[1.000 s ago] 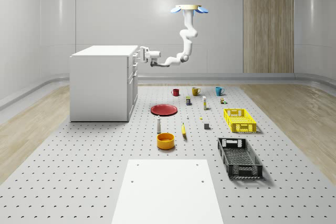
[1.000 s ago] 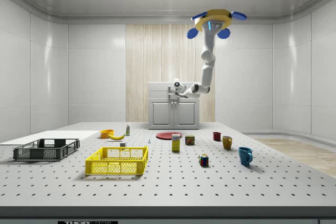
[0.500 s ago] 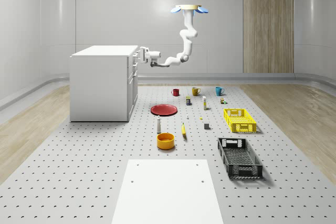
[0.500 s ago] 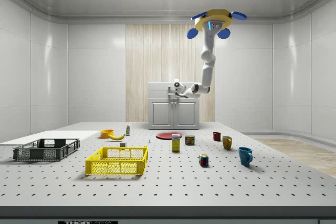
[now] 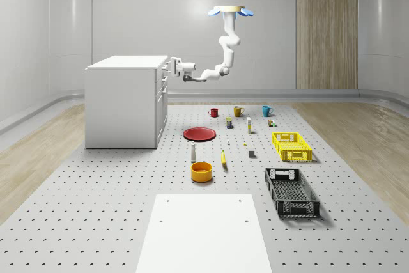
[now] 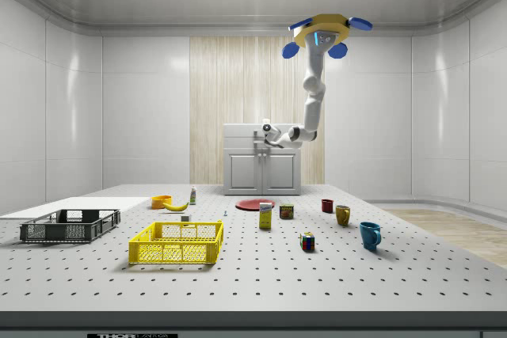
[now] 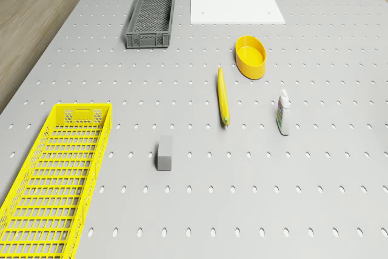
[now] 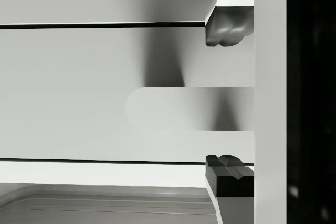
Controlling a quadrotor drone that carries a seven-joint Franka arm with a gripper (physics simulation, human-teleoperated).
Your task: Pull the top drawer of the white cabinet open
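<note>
The white cabinet (image 5: pixel 124 100) stands at the whole-scene view's left on the perforated table; in the side view the cabinet (image 6: pixel 261 165) sits at the back. The drone (image 5: pixel 230 11) hovers high over the table, to the right of the cabinet. Its arm bends down and left to the cabinet's front. My gripper (image 5: pixel 171 66) is at the top drawer, seen also as the gripper (image 6: pixel 267 134) in the side view. In the wrist view the gripper (image 8: pixel 228 100) is open, its fingertips (image 8: pixel 228 27) on either side of the drawer's handle (image 8: pixel 173 108), with gaps. The drawer front (image 8: pixel 79 77) looks flush.
On the table lie a red plate (image 5: pixel 200 133), an orange bowl (image 5: pixel 201 171), a yellow crate (image 5: pixel 291 146), a black crate (image 5: pixel 291 191), mugs (image 5: pixel 238 111), a banana (image 7: pixel 223 96), a bottle (image 7: pixel 283 112), a grey block (image 7: pixel 164 153) and a white board (image 5: pixel 204 231).
</note>
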